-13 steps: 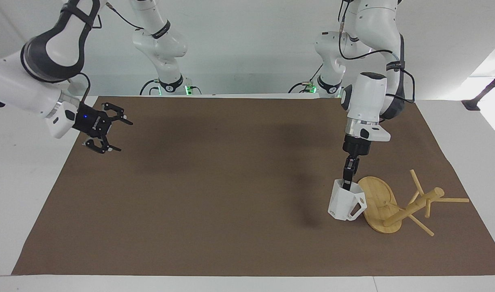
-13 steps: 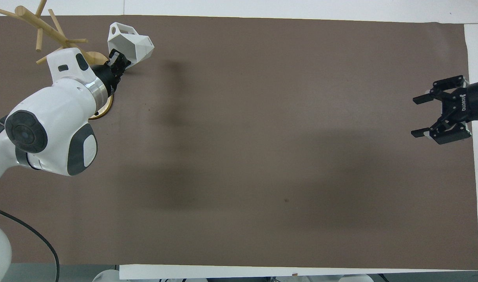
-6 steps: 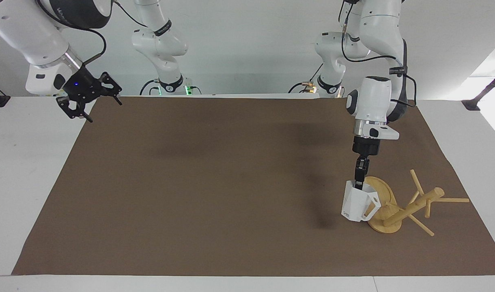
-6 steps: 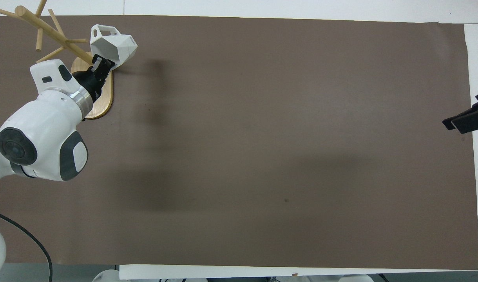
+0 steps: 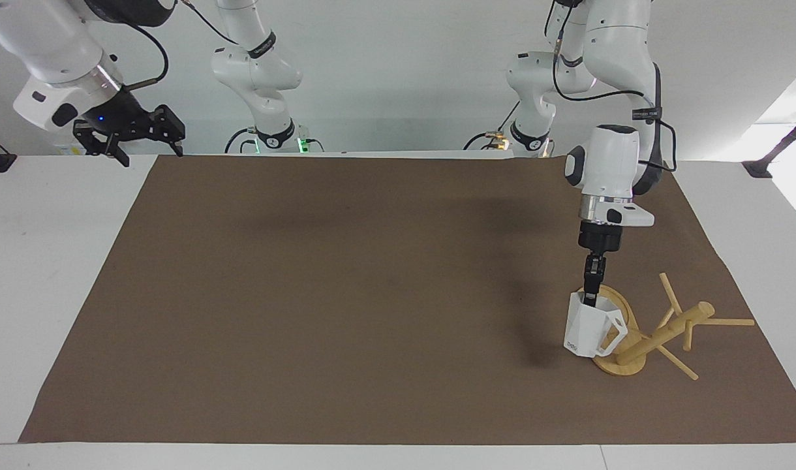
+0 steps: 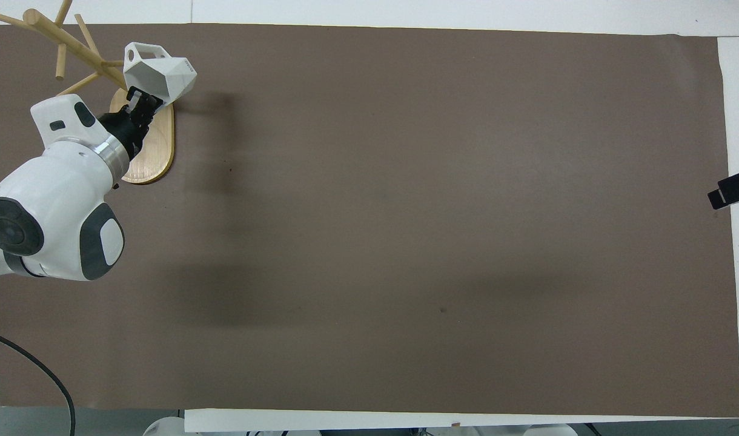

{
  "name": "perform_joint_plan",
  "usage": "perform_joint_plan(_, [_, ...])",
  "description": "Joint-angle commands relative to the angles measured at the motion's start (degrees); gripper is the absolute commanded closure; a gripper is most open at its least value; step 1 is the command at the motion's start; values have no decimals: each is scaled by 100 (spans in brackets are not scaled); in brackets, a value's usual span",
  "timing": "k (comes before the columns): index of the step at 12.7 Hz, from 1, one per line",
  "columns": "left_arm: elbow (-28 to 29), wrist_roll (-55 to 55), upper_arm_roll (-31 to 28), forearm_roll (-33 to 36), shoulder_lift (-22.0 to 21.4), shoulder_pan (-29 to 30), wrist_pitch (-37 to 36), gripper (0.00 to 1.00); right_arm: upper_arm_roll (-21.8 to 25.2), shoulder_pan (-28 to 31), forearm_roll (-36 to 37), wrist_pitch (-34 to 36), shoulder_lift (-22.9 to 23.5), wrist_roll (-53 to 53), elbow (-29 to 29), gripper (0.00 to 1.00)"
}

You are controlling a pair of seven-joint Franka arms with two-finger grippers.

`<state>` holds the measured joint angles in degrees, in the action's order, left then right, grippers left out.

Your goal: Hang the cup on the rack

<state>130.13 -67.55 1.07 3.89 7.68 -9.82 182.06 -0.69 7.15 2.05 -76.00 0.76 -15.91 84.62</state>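
Note:
The white faceted cup hangs from my left gripper, which is shut on its rim with one finger inside. The cup is tilted, low over the oval base of the bamboo rack, its handle turned toward the post. The post slants up toward the left arm's end of the table, with thin pegs sticking out. In the overhead view the cup sits beside the post, over the part of the rack's base farthest from the robots, with the left gripper just below it. My right gripper is open and empty, raised over the white table edge at the right arm's end.
A brown mat covers most of the white table. Only one dark part of the right gripper shows at the edge of the overhead view. The left arm's big white wrist hangs over the mat beside the rack.
My left gripper has carried the cup toward the left arm's end, from beside the rack's base to over it, close to the post. My right arm has drawn back off the mat.

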Motion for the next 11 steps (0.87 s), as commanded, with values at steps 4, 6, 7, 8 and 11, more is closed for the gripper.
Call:
perform_joint_plan(4, [241,75,43,129,-250,419,-320,100,-124,-240,129,103,-5,631,-42,0])
perform_joint_plan(6, [241,75,43,129,-276,446,-452,100,-115,-170,129,94,-14,773,-7,0])
perform_joint_plan(7, [241,66,51,129,-285,516,-522,100,-89,-170,155,94,-14,782,2,0])
perform_joint_plan(8, [232,66,51,129,-285,543,-644,100,-80,-161,156,94,-23,878,11,0])
perform_joint_plan(11, [5,40,43,112,-285,560,-1267,41,-89,-231,164,129,-32,1221,20,0])
